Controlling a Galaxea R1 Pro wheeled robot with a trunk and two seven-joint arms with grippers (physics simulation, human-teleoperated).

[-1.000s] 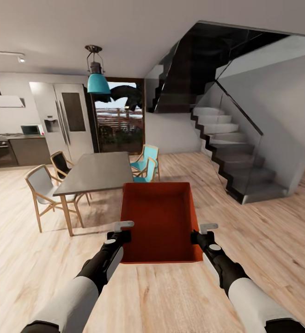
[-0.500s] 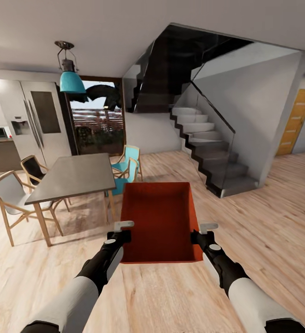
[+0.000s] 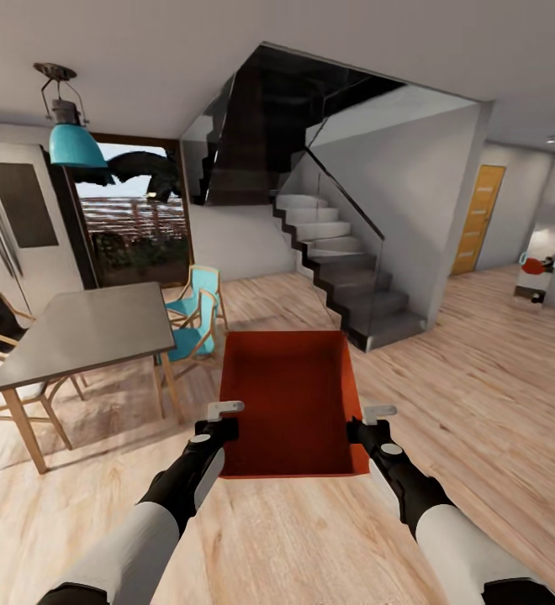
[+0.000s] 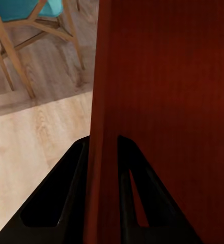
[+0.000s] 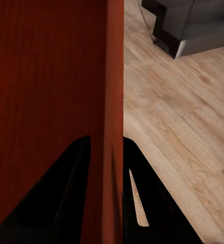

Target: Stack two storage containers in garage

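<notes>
Steadily carry the storage container (image 3: 288,395) level, left gripper (image 4: 103,168) and right gripper (image 5: 107,162) clamped on opposite walls, skirting the dining table (image 3: 84,323).

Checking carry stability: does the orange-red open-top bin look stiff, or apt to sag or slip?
The orange-red rectangular open-top bin probably is stiff: its walls look straight with the left gripper and right gripper each pinching a side wall. Held by thin walls alone, it might slip or tilt.

1. The head camera looks forward and down over both arms, with the storage container (image 3: 288,402) in the middle and the wood floor (image 3: 496,395) beyond.
2. Each wrist camera sits very near a container wall (image 4: 104,101) (image 5: 113,91), looking along it.
3. All three views share the container.
</notes>
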